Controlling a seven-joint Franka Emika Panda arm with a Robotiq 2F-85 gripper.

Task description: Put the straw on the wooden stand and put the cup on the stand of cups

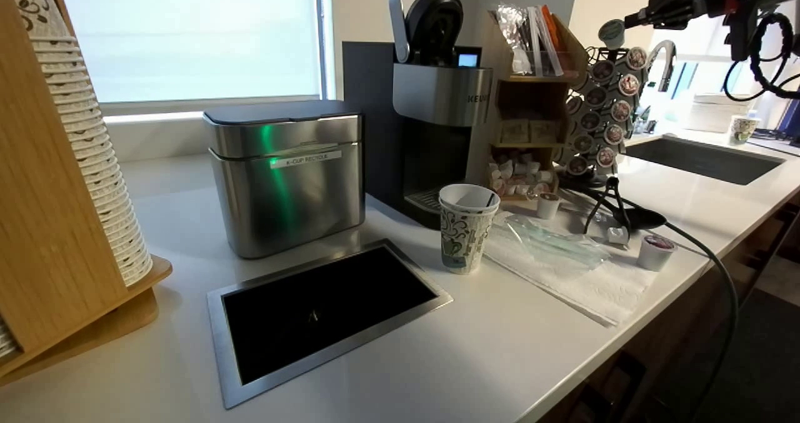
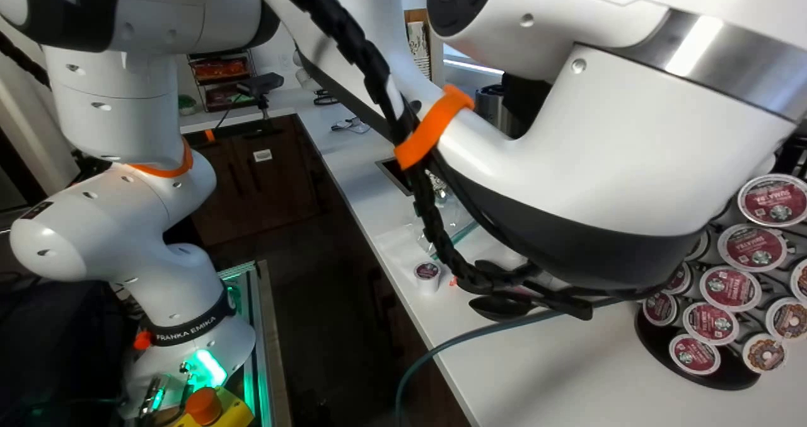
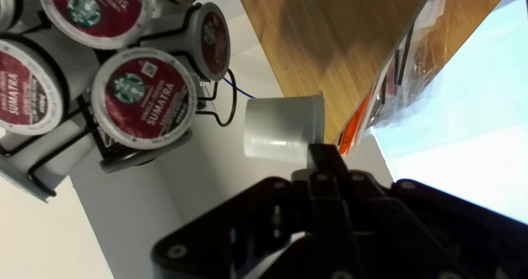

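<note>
The pod (image 3: 278,128) is pinched by its rim at the tips of the gripper (image 3: 324,156), the jaws being pressed together on it. In the wrist view it is seen lying on its side, with rim to the right and base to the left. The body is plain, smooth and pale grey, narrowed slightly toward the base, and a bright streak of light is carried along its lower side. In an exterior view a greenish lid with a pale edge is presented (image 1: 610,32); the print on it is too small to be read.

The pod is held near the pod stand (image 2: 731,378), above its top as seen in that view; whether contact is made cannot be told. By the black wire of this stand other pods (image 3: 144,97) are borne, several with maroon lids marked SUMATRA.

Two paper cups (image 1: 467,235), one nested in the other, are stood upright on the counter (image 1: 487,354) near the coffee machine (image 1: 431,98). White walls are covered with dark scrolled print and a green patch; the rims are rolled. Straws (image 1: 536,40), dark and pale, are kept in the top of the wooden stand (image 3: 313,77), partly under clear wrapping (image 1: 511,29).
</note>
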